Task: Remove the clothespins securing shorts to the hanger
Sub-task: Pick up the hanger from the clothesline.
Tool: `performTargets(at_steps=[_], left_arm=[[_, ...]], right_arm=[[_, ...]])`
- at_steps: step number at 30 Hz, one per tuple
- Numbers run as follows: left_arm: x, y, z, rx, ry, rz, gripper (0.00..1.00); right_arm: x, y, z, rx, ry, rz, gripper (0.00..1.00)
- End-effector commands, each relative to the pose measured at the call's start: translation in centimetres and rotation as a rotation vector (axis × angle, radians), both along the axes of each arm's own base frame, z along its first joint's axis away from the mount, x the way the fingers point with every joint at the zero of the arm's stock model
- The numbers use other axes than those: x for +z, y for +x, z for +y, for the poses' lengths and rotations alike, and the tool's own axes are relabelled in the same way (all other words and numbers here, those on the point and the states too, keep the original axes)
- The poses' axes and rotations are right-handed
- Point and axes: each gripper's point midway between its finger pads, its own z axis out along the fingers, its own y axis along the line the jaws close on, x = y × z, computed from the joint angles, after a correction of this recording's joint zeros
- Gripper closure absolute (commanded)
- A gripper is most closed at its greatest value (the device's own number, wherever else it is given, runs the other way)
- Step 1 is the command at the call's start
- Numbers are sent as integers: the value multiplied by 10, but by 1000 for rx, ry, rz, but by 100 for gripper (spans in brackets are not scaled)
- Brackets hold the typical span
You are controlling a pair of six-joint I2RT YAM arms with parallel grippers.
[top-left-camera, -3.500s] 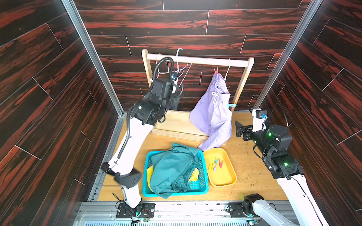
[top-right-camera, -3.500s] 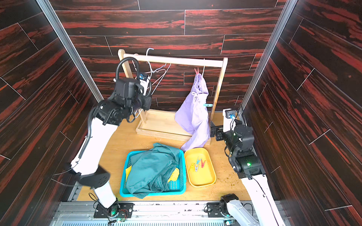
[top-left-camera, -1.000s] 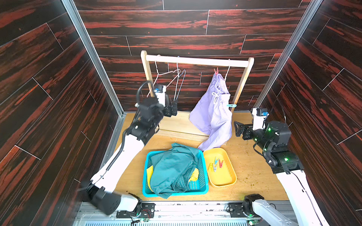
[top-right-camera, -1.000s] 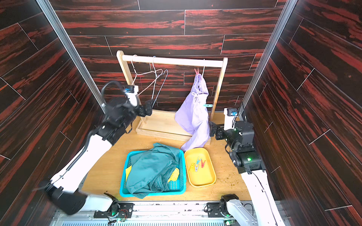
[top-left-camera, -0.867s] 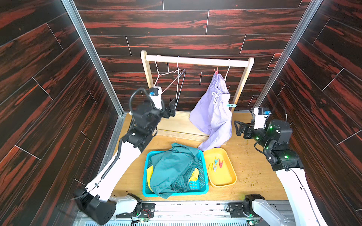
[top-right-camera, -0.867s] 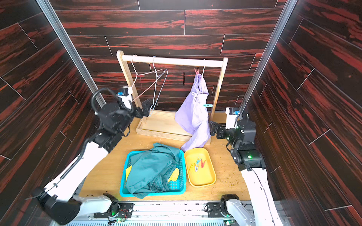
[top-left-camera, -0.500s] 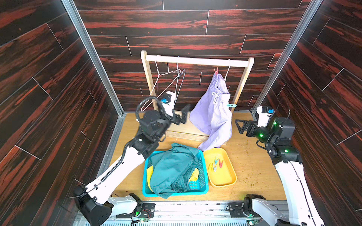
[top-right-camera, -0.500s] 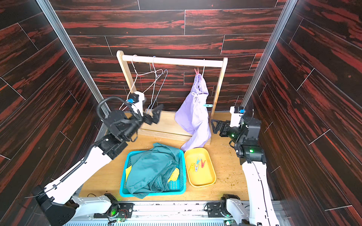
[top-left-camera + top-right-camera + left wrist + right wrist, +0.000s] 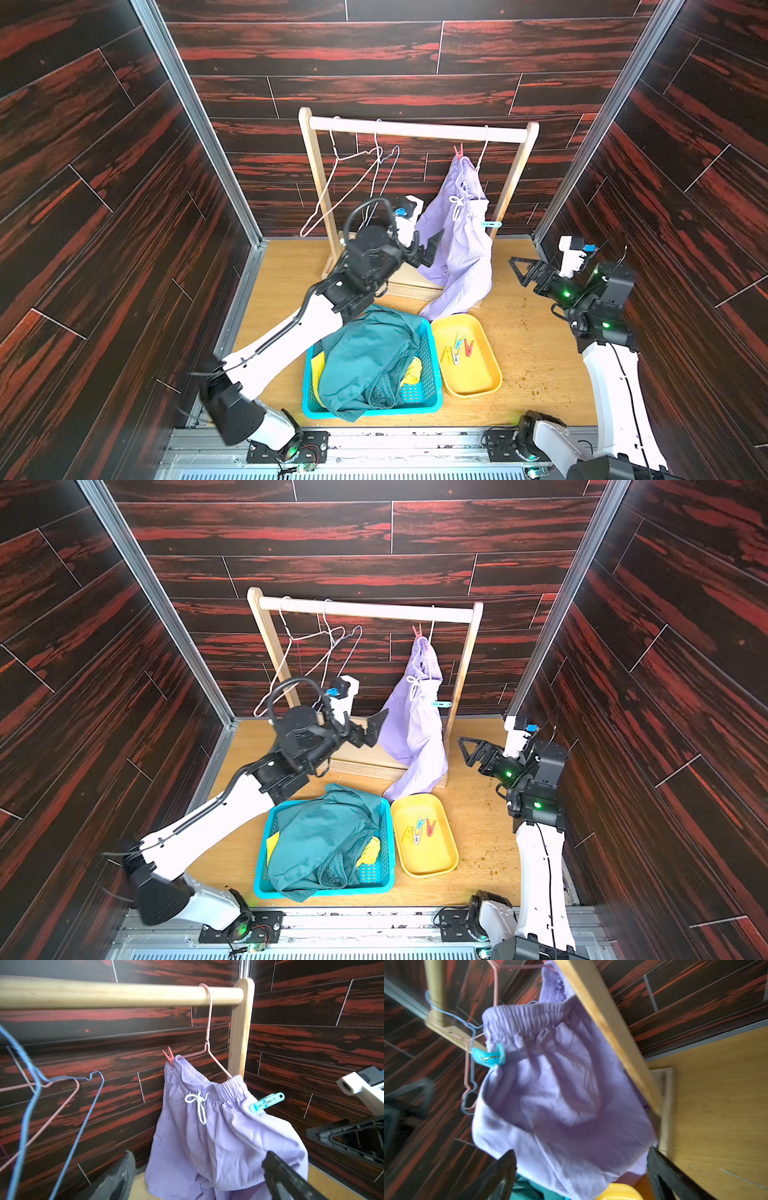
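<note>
Lavender shorts (image 9: 461,249) hang from a pink wire hanger (image 9: 208,1028) on the wooden rack (image 9: 415,129). A red-pink clothespin (image 9: 168,1057) grips the waistband's upper corner. A light blue clothespin (image 9: 267,1102) sticks out at the lower corner, by the rack's right post. My left gripper (image 9: 430,251) is open just left of the shorts' lower half, its jaws framing the fabric in the left wrist view (image 9: 199,1154). My right gripper (image 9: 521,270) is open to the right of the rack, apart from the shorts and pointing at them (image 9: 582,1152).
A blue basket (image 9: 434,399) at the front holds teal shorts (image 9: 365,357) over yellow shorts (image 9: 411,368). Beside it a yellow tray (image 9: 486,382) holds several loose clothespins (image 9: 457,349). Bare wire hangers (image 9: 353,174) hang on the rack's left half. Dark walls close in on both sides.
My left arm has swung away from the bare hangers, rightward and lower, up to the lavender shorts. My right arm has turned its gripper and lowered it slightly. My left gripper has opened; my right stays open.
</note>
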Motion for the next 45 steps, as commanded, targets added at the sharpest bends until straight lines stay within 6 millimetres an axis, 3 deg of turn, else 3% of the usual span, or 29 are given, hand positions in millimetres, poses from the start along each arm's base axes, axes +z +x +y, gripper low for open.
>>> performTargets(at_steps=[1, 11, 12, 14, 22, 30, 34, 39, 45], left_arm=[[9, -1, -15, -7, -26, 17, 3], [-3, 4, -64, -46, -10, 84, 4], [-17, 7, -76, -52, 12, 105, 4], [-22, 6, -85, -54, 27, 109, 4], [-34, -1, -107, 8, 33, 104, 5], [-41, -13, -131, 112, 86, 37, 8], [-43, -14, -137, 159, 81, 15, 9], [-50, 2, -142, 243, 124, 25, 9], [-64, 21, -126, 352, 155, 63, 9]], right_arm=[[18, -4, 8, 54, 48, -59, 2], [-1, 5, -1, 3, 44, -16, 2], [-3, 5, -2, -11, 40, -10, 2], [-7, 4, -4, -24, 43, 3, 2], [-27, -2, -9, -82, 71, 51, 2], [-28, -10, -9, -99, 68, 57, 2], [-26, -12, -10, -103, 61, 53, 2], [-25, -15, -11, -118, 51, 55, 2], [-26, -19, -12, -130, 25, 56, 2]])
